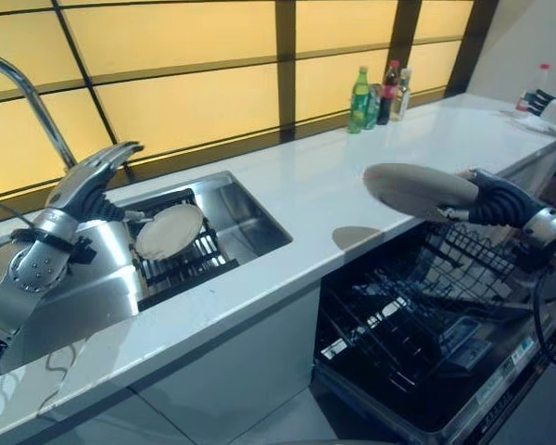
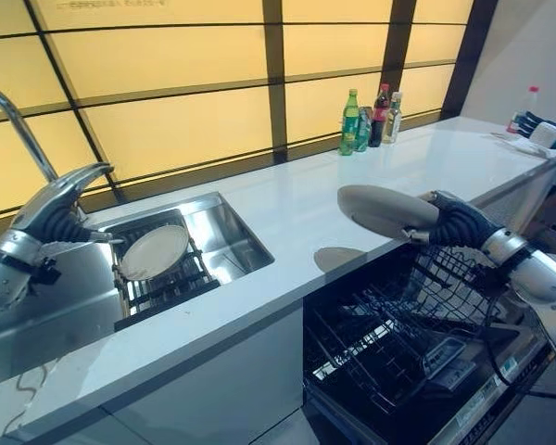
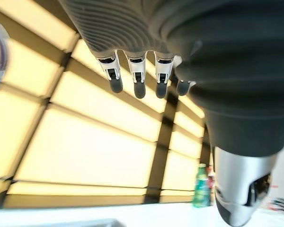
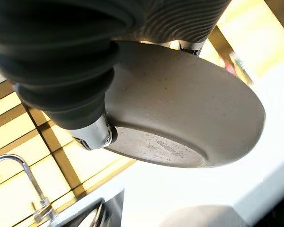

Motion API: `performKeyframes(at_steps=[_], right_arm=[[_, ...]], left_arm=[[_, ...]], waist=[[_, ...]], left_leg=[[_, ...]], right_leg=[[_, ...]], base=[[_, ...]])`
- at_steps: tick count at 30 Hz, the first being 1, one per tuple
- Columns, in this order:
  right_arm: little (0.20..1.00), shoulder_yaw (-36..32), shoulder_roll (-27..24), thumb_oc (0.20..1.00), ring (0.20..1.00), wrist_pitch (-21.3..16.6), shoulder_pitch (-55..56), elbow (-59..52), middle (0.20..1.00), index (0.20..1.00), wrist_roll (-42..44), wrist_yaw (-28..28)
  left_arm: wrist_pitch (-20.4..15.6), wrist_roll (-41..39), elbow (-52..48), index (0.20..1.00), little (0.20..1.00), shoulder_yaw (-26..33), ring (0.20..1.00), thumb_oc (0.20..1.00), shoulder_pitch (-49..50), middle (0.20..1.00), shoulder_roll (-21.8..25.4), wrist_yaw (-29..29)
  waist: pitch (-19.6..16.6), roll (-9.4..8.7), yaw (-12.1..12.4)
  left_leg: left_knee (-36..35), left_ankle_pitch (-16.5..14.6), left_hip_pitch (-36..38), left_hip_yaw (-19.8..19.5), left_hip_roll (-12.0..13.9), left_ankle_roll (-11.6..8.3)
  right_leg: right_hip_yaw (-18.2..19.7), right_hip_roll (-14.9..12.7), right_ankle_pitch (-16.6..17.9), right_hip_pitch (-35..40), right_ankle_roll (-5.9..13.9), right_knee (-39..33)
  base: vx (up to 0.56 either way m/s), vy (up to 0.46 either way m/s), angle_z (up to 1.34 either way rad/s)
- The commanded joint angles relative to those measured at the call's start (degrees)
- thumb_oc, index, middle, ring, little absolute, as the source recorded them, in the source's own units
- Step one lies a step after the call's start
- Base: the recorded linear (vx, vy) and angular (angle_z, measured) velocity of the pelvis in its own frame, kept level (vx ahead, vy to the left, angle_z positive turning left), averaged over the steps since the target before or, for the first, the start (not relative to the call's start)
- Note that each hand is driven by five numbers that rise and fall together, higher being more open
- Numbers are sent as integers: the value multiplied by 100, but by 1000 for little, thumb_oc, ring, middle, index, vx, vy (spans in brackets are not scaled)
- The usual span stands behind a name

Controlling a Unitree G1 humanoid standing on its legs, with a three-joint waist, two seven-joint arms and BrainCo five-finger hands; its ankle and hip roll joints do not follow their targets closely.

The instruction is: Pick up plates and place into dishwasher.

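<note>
— One plate point(image 1: 417, 190) sits pinched at its rim in the right robot hand point(image 1: 496, 199), held flat above the bench point(image 1: 306, 199) edge, over the dishwasher point(image 1: 417, 343) rack.

— And the left robot hand point(image 1: 88, 181)?

— Fingers straight, holding nothing, above the sink point(image 1: 250, 218), where a second plate point(image 1: 169, 231) leans on a dark grid.

— How would it handle?

— Likely stiff, glazed, speckled stoneware: brittle, somewhat heavy, slick. A rim hold suits it.
</note>
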Motion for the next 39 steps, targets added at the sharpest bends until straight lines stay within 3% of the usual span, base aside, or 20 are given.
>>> performKeyframes(at_steps=[1, 7, 11, 20, 26, 39], right_arm=[[200, -251, 322, 200, 200, 531, 41, -149, 200, 200, 877, 854], [200, 123, 591, 200, 200, 891, 327, 77, 200, 200, 837, 1449], [200, 788, 804, 200, 200, 1058, 94, 612, 200, 200, 513, 1652], [200, 2267, 1436, 200, 200, 928, -739, 2093, 200, 200, -486, 697], [200, 3026, 2021, 200, 200, 1136, -1445, 3218, 200, 200, -866, 65], [200, 3544, 2955, 200, 200, 1510, -2160, 5677, 200, 200, -990, -76]], left_arm=[[138, -456, 518, 1000, 1000, 599, 1000, 1000, 95, 1000, -42, 210], [306, -869, 799, 1000, 1000, 572, 1000, 1000, 162, 1000, -241, 169], [392, -911, 904, 1000, 1000, 355, 1000, 1000, -31, 1000, -355, 141], [542, -971, 747, 1000, 1000, -228, 1000, 1000, -513, 1000, -494, 256], [494, -924, 763, 1000, 1000, -580, 1000, 1000, -888, 1000, -592, 159], [454, -1045, 687, 1000, 1000, -1199, 1000, 1000, -1552, 1000, -675, -140]], waist=[[-109, -270, -86], [-31, -278, -107], [31, -280, -56], [143, -244, 173], [175, -191, 357], [187, -71, 682]], left_leg=[[46, -429, 116, 177, -393, 273], [46, -390, 113, 225, -379, 256], [46, -369, 111, 201, -387, 248], [46, -340, 90, 67, -419, 260], [46, -332, 71, -37, -438, 262], [46, -324, 34, -245, -505, 291]], right_leg=[[214, -159, -278, 221, 516, 28], [184, -158, -269, 224, 517, 28], [131, -165, -269, 237, 505, 28], [-17, -196, -289, 275, 463, 28], [-110, -221, -314, 299, 439, 28], [-244, -261, -348, 327, 407, 28]], base=[[-15, -8, -16], [-24, -8, -7], [0, 0, 0], [-14, 3, 0], [-11, 12, 6], [7, 13, 11]])
